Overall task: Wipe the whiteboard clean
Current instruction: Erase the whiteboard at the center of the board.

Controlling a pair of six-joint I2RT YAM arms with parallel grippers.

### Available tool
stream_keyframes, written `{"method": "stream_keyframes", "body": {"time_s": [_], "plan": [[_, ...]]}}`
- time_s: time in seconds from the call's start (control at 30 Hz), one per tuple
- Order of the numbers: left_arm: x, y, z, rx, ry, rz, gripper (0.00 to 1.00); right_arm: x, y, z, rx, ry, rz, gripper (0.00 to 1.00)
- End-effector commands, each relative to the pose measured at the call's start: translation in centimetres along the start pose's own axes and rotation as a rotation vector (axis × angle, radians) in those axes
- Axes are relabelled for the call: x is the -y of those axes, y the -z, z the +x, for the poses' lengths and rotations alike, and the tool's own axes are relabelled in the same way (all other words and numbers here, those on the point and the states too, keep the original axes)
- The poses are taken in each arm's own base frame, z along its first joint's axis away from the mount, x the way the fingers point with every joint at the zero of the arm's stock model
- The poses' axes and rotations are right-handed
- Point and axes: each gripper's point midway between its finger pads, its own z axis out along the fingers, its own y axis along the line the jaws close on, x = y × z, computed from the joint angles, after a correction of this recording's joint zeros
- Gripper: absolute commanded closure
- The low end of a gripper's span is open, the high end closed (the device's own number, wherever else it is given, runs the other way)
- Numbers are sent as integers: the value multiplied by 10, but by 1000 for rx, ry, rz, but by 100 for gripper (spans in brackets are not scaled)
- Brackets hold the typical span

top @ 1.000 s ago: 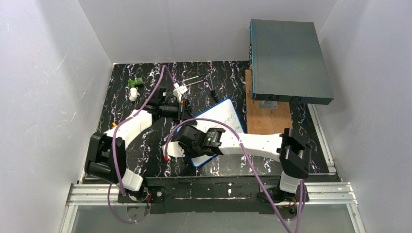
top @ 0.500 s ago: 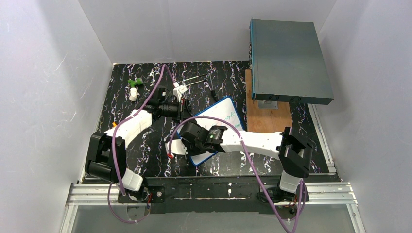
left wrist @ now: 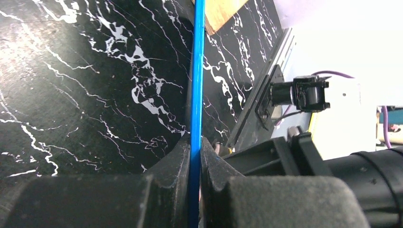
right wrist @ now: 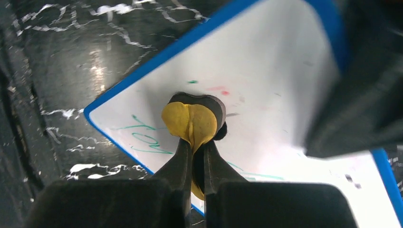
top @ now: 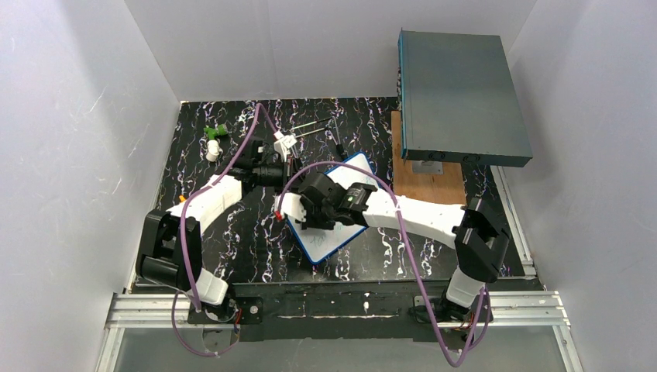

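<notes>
left pincer (left wrist: 195,156) clamped on whiteboard (left wrist: 196,71) edge | right pincer (right wrist: 197,161) clamped on yellow eraser pad (right wrist: 190,118) | risk: hard wipe twists board loose, green text (right wrist: 142,137) missed

whiteboard (right wrist: 266,71): smooth glossy white face, blue plastic frame, as I see it
table (right wrist: 47,71): glossy black marble-look
yellow pad (right wrist: 190,121): soft, matt
slab (top: 426,190): bare wood
box (top: 461,89): matt grey

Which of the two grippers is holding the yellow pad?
The right gripper: it pinches the yellow pad over the whiteboard. The left gripper instead clamps the board's blue frame by its edge.
</notes>
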Motion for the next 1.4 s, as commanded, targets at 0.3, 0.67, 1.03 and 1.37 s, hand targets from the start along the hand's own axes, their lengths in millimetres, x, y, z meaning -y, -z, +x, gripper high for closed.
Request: {"method": "stream_keyframes", "body": {"time_s": [0.3, 0.67, 1.03, 1.37], "plan": [[-10, 22, 1, 275, 251, -193, 100, 16, 12, -41, 189, -268, -6, 99], [-9, 48, 7, 540, 427, -202, 100, -9, 34, -47, 297, -421, -309, 99], [-10, 66, 16, 705, 449, -183, 100, -59, 27, -64, 273, -332, -440, 99], [0, 71, 25, 736, 394, -129, 100, 8, -4, -11, 146, -442, -160, 99]]}}
